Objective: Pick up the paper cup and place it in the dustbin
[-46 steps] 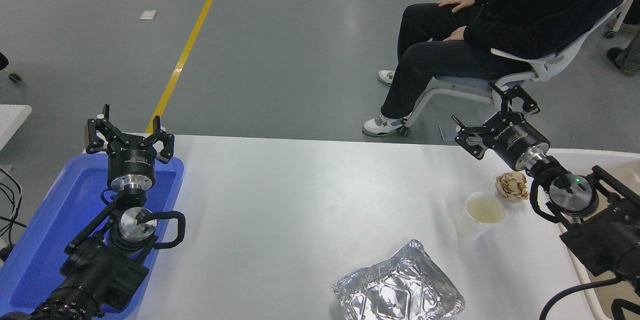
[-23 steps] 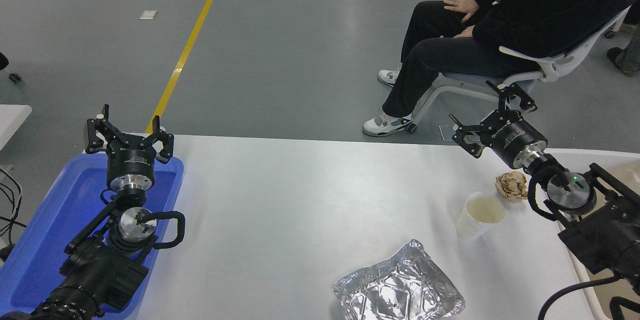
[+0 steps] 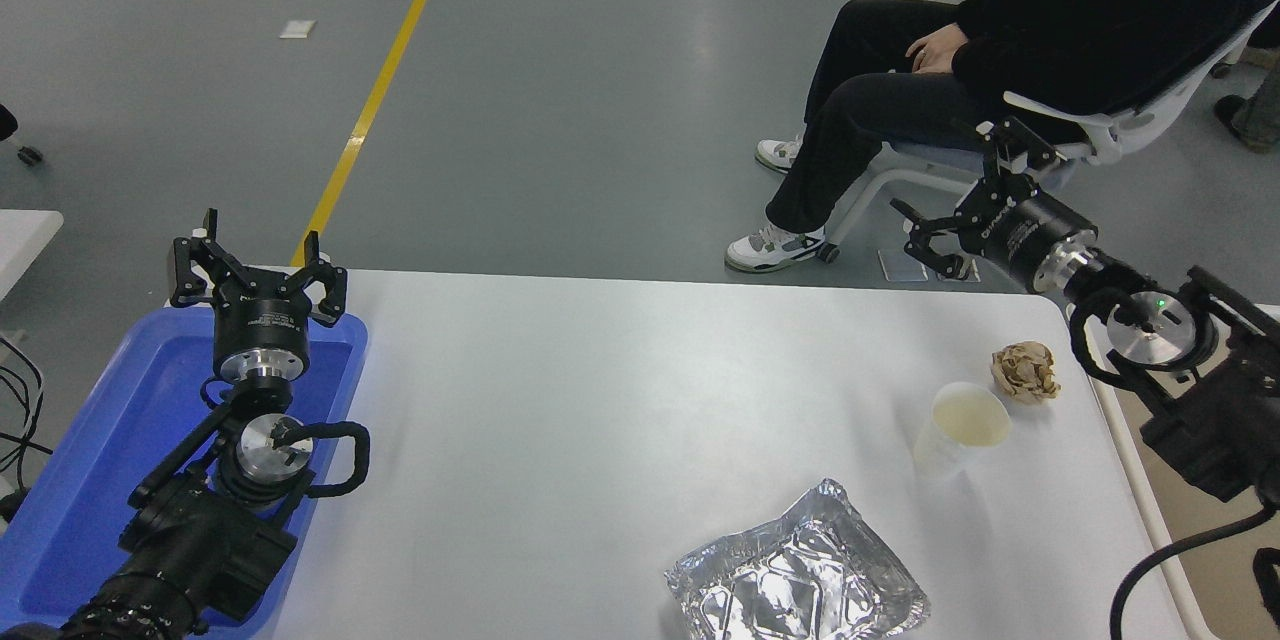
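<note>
Your right gripper has lifted up and away past the table's far right corner since a second ago, fingers spread and holding nothing. You see the paper cup standing upright near the table's right edge, just beside the brown paper ball, the foil tray nearer you. The dustbin's pale rim and part of its tan inside show at the right. Your left gripper hangs open over the blue tray.
</note>
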You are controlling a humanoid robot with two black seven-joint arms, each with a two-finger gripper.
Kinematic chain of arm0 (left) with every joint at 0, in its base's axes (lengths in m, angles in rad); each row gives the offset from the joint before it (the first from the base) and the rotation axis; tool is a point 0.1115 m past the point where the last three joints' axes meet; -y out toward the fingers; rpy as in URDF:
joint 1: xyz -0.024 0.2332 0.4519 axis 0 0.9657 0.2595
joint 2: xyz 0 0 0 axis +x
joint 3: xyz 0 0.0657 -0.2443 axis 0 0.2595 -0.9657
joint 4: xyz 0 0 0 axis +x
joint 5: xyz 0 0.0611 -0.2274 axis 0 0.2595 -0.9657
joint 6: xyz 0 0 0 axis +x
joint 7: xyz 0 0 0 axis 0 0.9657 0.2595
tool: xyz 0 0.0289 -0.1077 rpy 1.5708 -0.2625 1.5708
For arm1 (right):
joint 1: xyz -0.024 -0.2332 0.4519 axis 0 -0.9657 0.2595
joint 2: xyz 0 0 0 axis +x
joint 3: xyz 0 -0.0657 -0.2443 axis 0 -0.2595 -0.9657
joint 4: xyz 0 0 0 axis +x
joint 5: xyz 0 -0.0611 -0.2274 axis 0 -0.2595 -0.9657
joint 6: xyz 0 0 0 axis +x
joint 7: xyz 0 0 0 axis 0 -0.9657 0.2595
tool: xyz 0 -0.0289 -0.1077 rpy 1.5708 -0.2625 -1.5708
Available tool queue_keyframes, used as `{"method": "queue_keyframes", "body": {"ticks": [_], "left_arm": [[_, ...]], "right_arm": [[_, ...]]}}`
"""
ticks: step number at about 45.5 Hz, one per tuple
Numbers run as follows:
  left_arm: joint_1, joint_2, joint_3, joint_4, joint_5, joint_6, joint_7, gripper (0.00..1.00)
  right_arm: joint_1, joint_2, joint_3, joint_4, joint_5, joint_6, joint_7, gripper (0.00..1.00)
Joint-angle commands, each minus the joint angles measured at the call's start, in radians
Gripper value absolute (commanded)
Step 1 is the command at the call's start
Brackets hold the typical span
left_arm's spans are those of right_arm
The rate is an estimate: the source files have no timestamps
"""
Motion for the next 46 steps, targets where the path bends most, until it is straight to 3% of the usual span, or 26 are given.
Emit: {"method": "queue_keyframes", "body": {"ticks": [1,18,33,39,46], "left_arm": [[0.0,0.0,0.0,0.001,-0.001,0.0,0.0,0.99],[0.0,0.0,0.0,0.001,0.0,0.0,0.0,0.99],[0.0,0.0,0.0,-0.001,-0.001,0.0,0.002,0.99],[0.0,0.0,0.0,0.001,0.0,0.0,0.002,0.99],[0.0,0.0,0.0,0.001,0.0,0.0,0.002,0.99]], "right_arm": [[0.181,-0.178,-0.226,0.078,-0.04,-0.006,-0.016,1.0],[0.463,-0.409,-0.717,0.432,-0.127,-0.052,-0.016,1.0],[0.814,-0.525,-1.185,0.64,-0.196,-0.148,-0.015,1.0],[1.101,-0.515,-1.513,0.713,-0.204,-0.15,-0.009,1.0],[1.282,-0.457,-1.699,0.802,-0.205,-0.148,-0.007,1.0]]}}
